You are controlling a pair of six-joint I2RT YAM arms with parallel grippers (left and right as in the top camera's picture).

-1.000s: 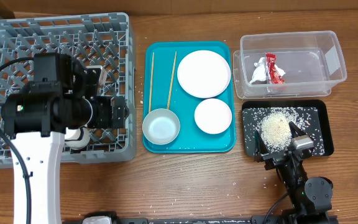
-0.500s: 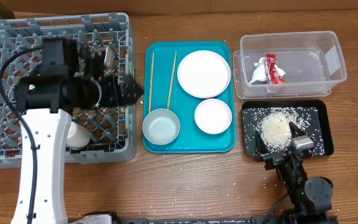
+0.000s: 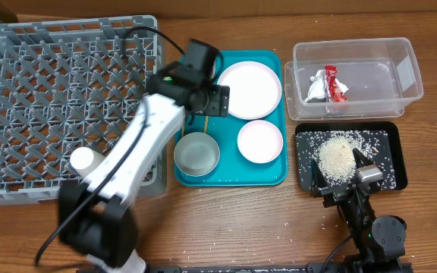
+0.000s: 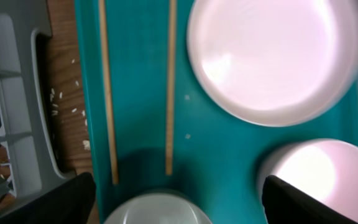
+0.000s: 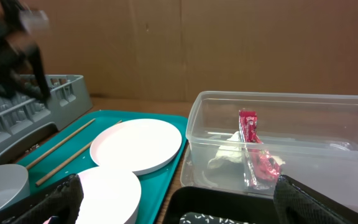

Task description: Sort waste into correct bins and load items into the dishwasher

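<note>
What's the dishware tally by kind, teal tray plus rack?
large plate: 1
small dish: 1
bowl: 1
cup, in the rack: 1
chopsticks: 2
total: 6

Two chopsticks (image 4: pixel 107 93), one plate (image 3: pixel 250 87), one dish (image 3: pixel 260 141), one bowl (image 3: pixel 196 154), one cup (image 3: pixel 84 158), one rack (image 3: pixel 67 23).
</note>
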